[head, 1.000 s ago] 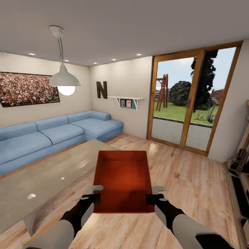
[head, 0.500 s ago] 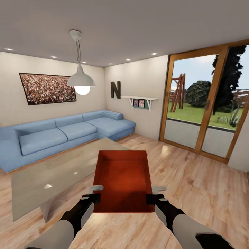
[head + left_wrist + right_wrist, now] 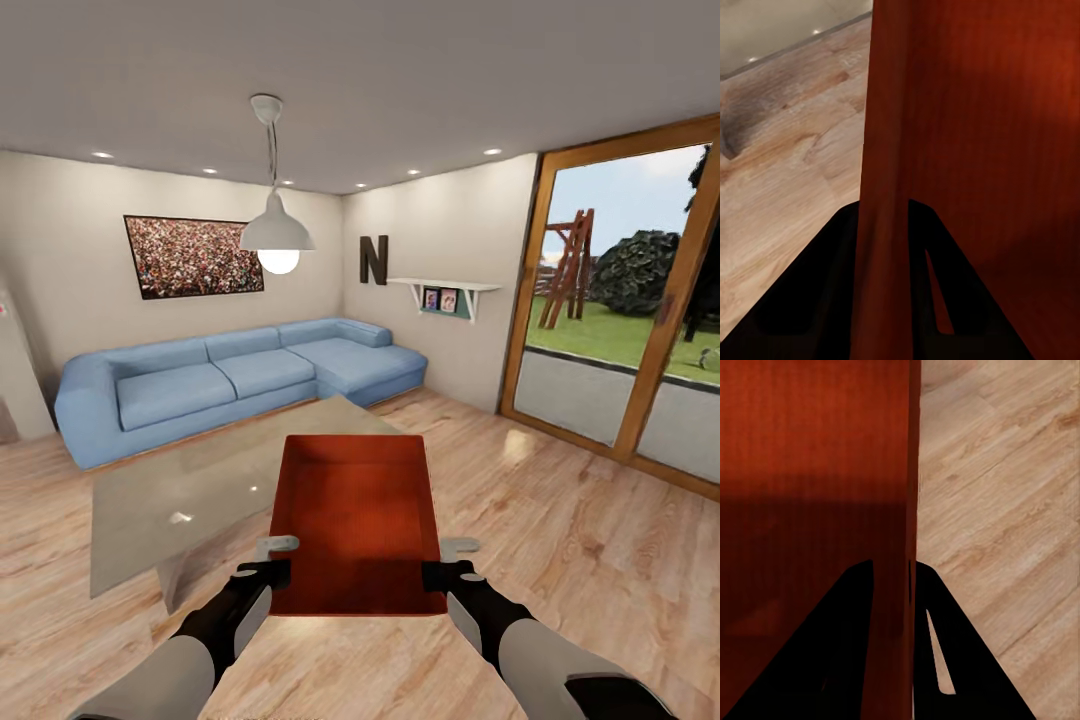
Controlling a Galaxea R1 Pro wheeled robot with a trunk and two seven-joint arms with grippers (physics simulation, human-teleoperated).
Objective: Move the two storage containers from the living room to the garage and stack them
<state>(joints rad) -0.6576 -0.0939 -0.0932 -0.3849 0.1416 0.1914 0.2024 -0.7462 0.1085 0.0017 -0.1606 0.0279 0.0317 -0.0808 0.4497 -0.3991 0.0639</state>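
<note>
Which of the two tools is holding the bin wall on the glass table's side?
The left tool: it clamps the storage container's wall facing the glass table; the right tool clamps the opposite wall, over bare wood floor.

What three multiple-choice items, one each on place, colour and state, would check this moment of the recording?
1. Where is the storage container?
A. On the glass table
B. Held between both pincers above the wood floor
C. On the sofa

2. What colour is the sofa?
A. Blue
B. Green
C. Grey

3. How does the left pincer stand?
A. Open, away from the bin
C. Hanging at the robot's side
B. Shut on the bin's side wall

Answers: 1 B, the left pincer and the right pincer each hold one side, with wood floor beneath. 2 A, the cushions are plainly blue. 3 B, the left wrist view shows a finger on each face of the thin wall.
</note>
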